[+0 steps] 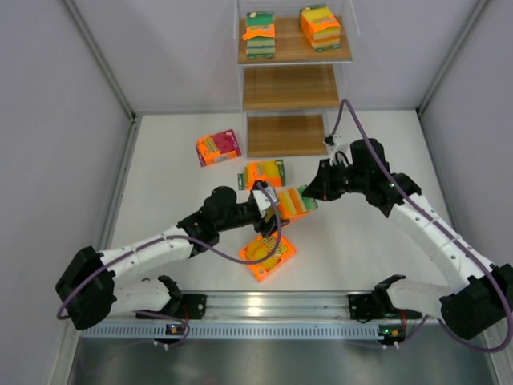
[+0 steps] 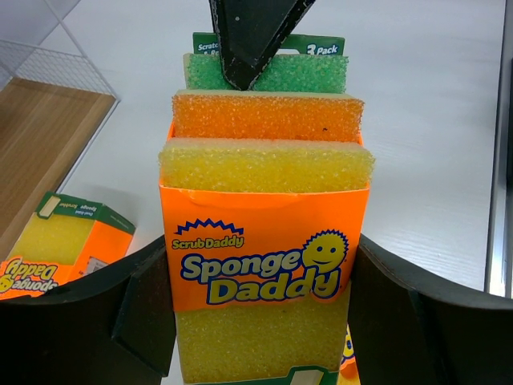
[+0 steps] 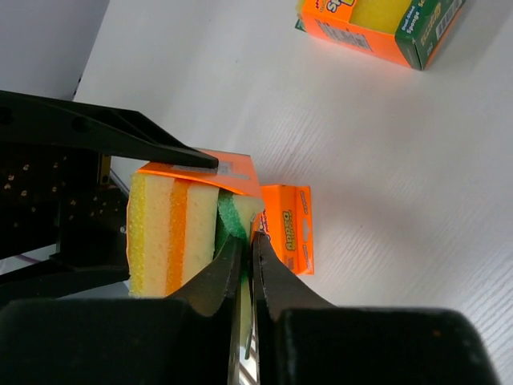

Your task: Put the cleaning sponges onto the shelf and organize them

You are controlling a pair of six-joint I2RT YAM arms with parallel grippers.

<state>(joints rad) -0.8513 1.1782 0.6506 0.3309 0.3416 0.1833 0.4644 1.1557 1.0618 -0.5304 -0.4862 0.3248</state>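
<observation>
One cleaning sponge pack (image 1: 293, 202), with yellow, orange and green layers in an orange sleeve, hangs above the table between both arms. My left gripper (image 1: 272, 200) is shut on its sides; both fingers press the sleeve in the left wrist view (image 2: 264, 305). My right gripper (image 3: 248, 249) is shut on the pack's green end (image 3: 232, 216). Two packs (image 1: 260, 34) (image 1: 321, 28) sit on the top board of the shelf (image 1: 290, 87). A pink-red pack (image 1: 218, 147) and two orange packs (image 1: 264, 172) (image 1: 267, 255) lie on the table.
The shelf's middle and lowest boards (image 1: 287, 135) hold nothing. White walls close in the table on the left and right. An orange pack (image 2: 60, 245) lies just left of the held one, near a shelf board (image 2: 40, 136).
</observation>
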